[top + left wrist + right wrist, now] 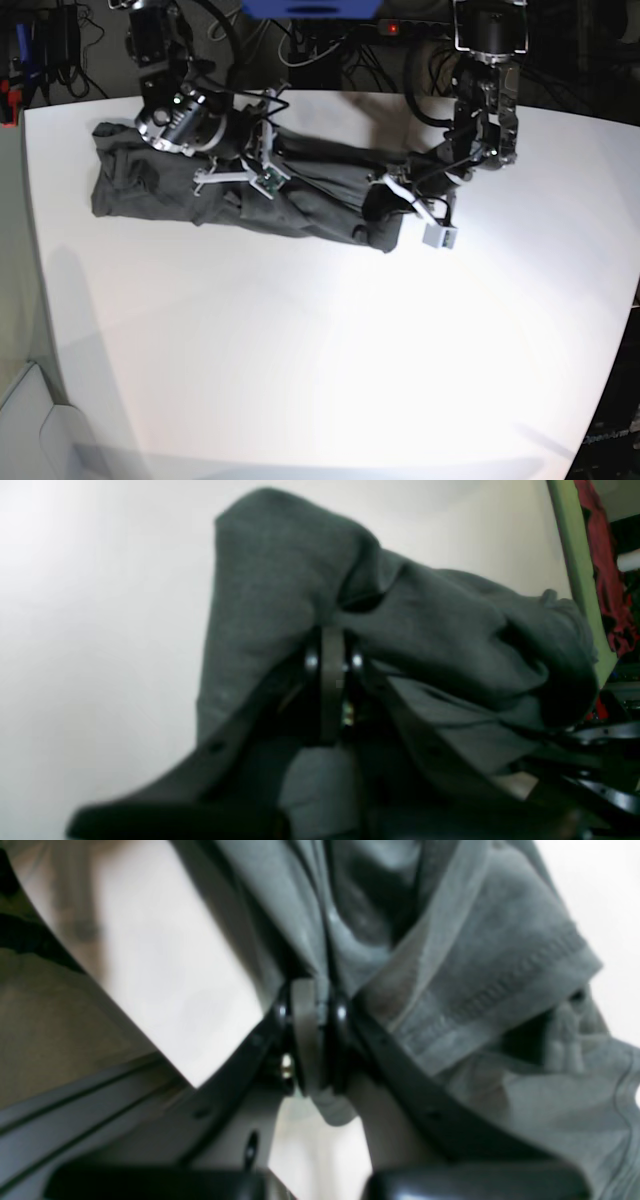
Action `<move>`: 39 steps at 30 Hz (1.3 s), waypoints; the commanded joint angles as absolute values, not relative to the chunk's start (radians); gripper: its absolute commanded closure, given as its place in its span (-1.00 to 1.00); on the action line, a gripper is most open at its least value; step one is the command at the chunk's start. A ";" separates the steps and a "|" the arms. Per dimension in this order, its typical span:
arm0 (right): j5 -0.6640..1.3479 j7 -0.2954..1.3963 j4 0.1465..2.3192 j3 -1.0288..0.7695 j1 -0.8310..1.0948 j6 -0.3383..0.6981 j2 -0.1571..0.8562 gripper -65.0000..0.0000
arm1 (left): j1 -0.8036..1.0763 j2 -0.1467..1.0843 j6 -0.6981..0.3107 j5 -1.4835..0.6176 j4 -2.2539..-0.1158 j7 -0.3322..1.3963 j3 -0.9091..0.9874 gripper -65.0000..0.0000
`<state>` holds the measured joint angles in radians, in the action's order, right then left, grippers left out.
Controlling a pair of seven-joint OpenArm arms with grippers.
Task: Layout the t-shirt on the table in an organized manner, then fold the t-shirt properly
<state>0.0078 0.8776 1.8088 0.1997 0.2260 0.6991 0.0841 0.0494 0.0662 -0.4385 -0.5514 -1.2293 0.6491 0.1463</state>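
- One t-shirt [250, 190] lies on one white bench [330, 350], and two arms reach down to it. In the base view the shirt is a long crumpled band at the far side of the bench.
- At the left of the base view, the right hand [262, 152] is over the shirt's middle. In its wrist view the right hand [314, 1032] has its fingers together, clamped on a fold of the t-shirt [480, 990].
- At the right of the base view, the left hand [400, 195] is at the shirt's end. In its wrist view the left hand [332, 680] is also clamped on the t-shirt [280, 580].
- Both wrist views are blurred, and cloth covers the fingertips.
- The fabric is soft, dark grey and much wrinkled, with a stitched hem [505, 985]. The bench [100, 605] is smooth, with rounded corners.
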 commanded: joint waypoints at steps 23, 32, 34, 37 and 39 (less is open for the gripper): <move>-0.007 0.900 1.917 0.193 0.298 0.698 0.223 1.00 | 0.067 0.090 -0.335 -0.410 -1.204 0.728 0.154 0.99; -0.007 0.901 1.919 0.050 0.292 0.698 0.228 1.00 | 0.071 0.090 -0.340 -0.410 -1.204 0.728 0.154 0.99; -0.007 0.901 1.922 0.010 0.292 0.698 0.228 1.00 | 0.071 0.090 -0.340 -0.410 -1.204 0.728 0.154 0.99; -0.002 0.906 1.989 -0.015 0.294 0.698 0.214 1.00 | 0.071 0.090 -0.341 -0.410 -1.204 0.728 0.154 0.99; -0.002 0.900 2.034 -0.002 0.288 0.698 0.174 1.00 | 0.071 0.090 -0.341 -0.410 -1.204 0.728 0.154 0.99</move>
